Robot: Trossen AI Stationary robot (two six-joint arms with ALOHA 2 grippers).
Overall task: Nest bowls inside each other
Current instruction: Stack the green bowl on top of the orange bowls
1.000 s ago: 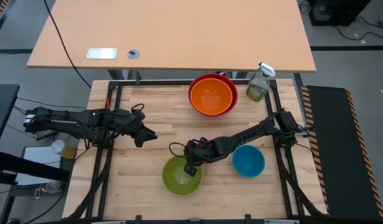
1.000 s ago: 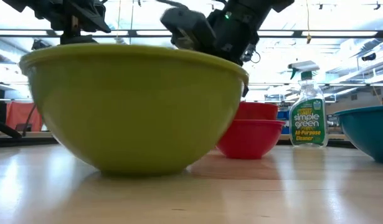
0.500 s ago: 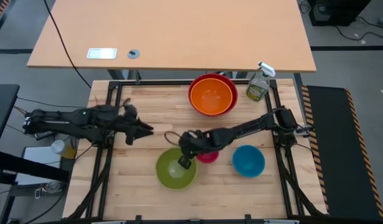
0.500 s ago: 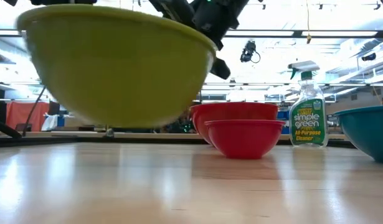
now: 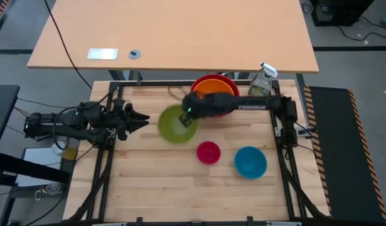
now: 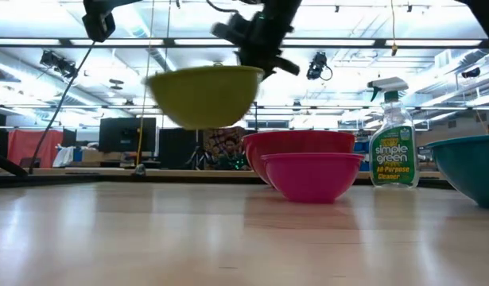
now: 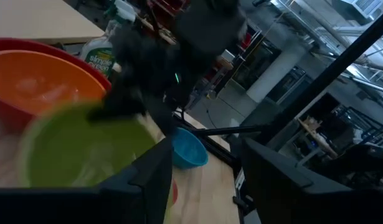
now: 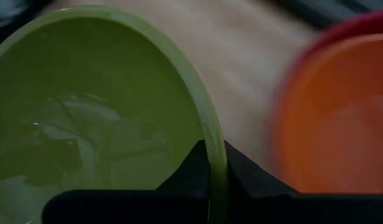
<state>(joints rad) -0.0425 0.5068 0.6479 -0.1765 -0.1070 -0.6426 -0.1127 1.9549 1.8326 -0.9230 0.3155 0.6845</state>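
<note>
The lime green bowl (image 5: 174,124) hangs in the air over the far half of the table, with my right gripper (image 5: 189,117) shut on its rim. In the low view the lime green bowl (image 6: 204,95) is well clear of the tabletop. Just beyond it, the orange bowl (image 5: 213,94) sits nested in the red bowl (image 5: 232,107) at the far edge. The pink bowl (image 5: 208,152) and the blue bowl (image 5: 250,161) stand on their bases near the table's middle right. My left gripper (image 5: 140,118) is open at the left, pointing at the green bowl without touching it. My right gripper pinches the lime green bowl's rim (image 8: 211,127) on the side toward the orange bowl, one finger (image 8: 194,163) inside the bowl and the other outside its wall. The fingers slant down from the table's right. The bowl hangs lifted clear, mouth up and about level.
A clear spray bottle (image 5: 262,82) stands at the far right corner beside the red bowl. The nearest strip of the table's wood (image 5: 161,194) is bare. Black frame rails run along the left and right edges.
My right gripper has lifted the lime green bowl off the near middle of the table. It has carried the bowl up and toward the far edge, close to the orange bowl. The pink bowl now shows in full. My left gripper has drawn back toward the left edge.
</note>
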